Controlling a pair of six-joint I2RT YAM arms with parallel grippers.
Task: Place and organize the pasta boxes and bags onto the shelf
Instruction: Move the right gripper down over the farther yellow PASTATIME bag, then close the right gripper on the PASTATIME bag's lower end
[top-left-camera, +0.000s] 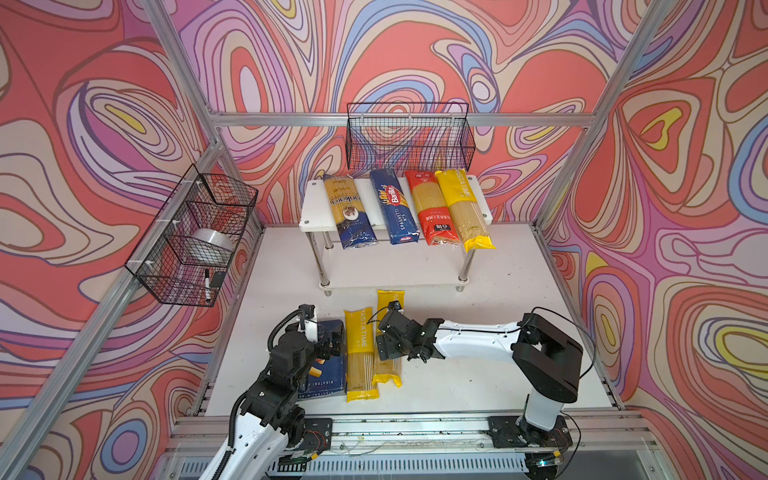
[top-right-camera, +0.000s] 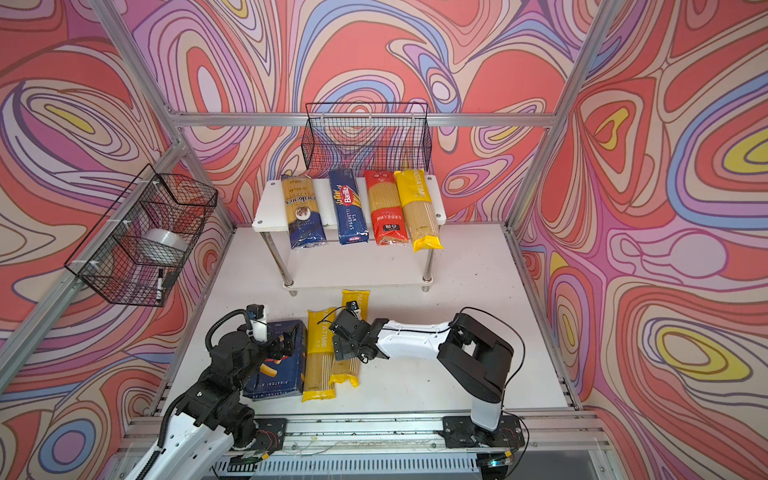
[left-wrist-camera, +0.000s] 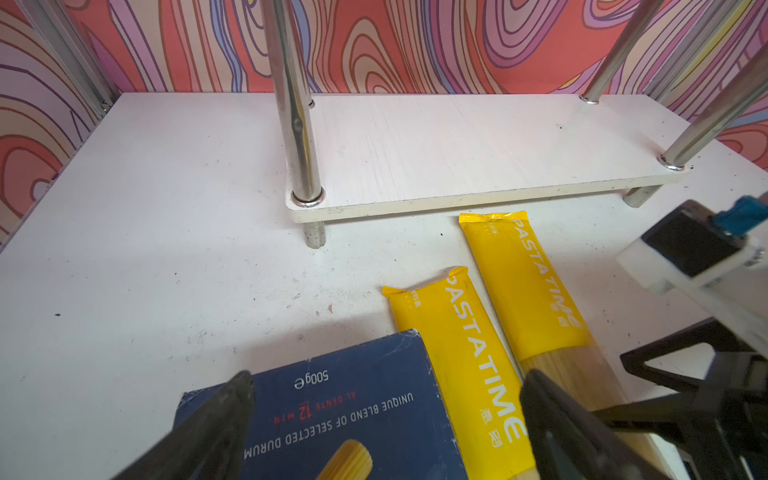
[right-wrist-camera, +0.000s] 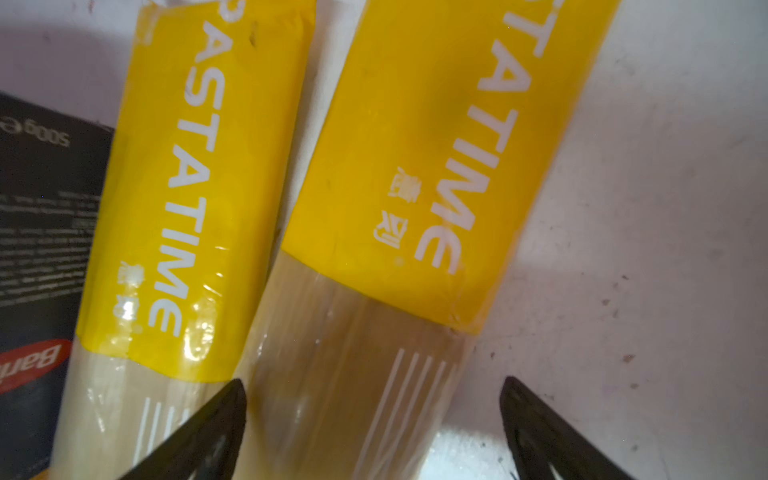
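At the front edge of the tabletop, the left gripper (left-wrist-camera: 386, 381) hangs empty with its fingers spread over the far end of the rigatoni box (top-left-camera: 332, 374). The box lies flat toward the front-left corner. A yellow bag (top-left-camera: 360, 357) lies against the box's side. Just beside it a second yellow bag (top-left-camera: 390, 301) reaches a little nearer the shelf (top-left-camera: 311, 208).

The right gripper (right-wrist-camera: 372, 382) reaches across the middle and hovers low. Its fingers are released, one on each side of the second bag's clear window. I'd judge it is lined up across the narrow width for a pinch, and it holds nothing yet.

The shelf stands by the back edge, its lower board bare. The top board carries a blue bag (top-left-camera: 351, 212), the spaghetti box (top-left-camera: 392, 208), a red bag (top-left-camera: 428, 208) and a third yellow bag (top-left-camera: 463, 208). They lie side by side, probably to save room, with their ends overhanging the front.
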